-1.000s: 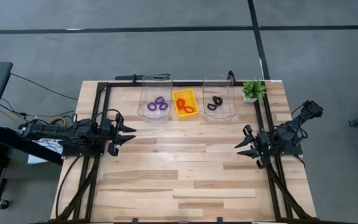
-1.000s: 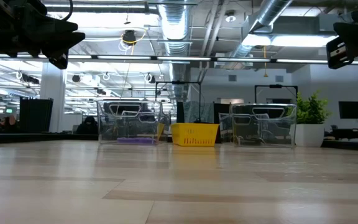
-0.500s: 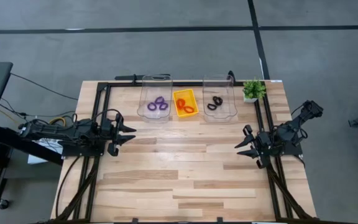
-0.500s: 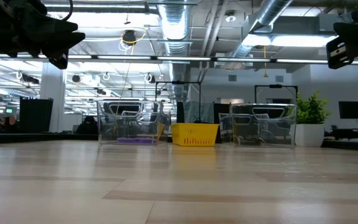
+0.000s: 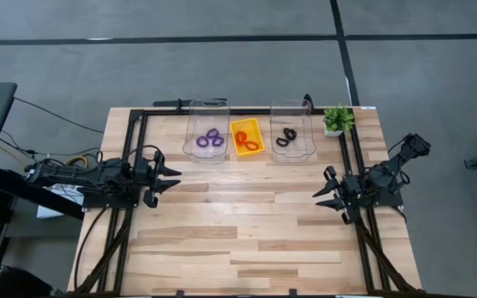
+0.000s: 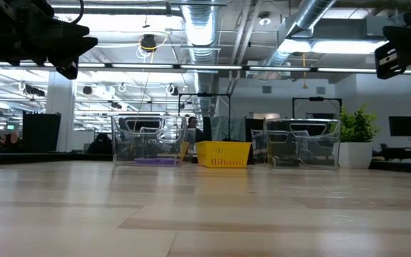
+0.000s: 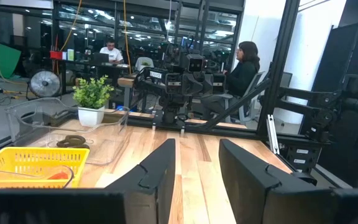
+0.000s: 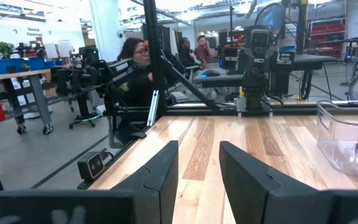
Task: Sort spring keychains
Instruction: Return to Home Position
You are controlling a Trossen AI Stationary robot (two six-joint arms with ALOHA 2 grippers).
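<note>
- Left gripper (image 5: pixel 171 176): fingers spread, empty; purple spring keychains (image 5: pixel 210 138) well apart, in a clear bin (image 5: pixel 207 105).
- Right gripper (image 5: pixel 321 194): fingers spread, empty; black spring keychains (image 5: pixel 286 136) well apart.

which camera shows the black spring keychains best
The high view: it looks straight down on the black spring keychains lying in the right clear bin. The left wrist view shows them only as dark loops through the bin's wall. In the low view they cannot be made out, and the right wrist view misses them.
</note>
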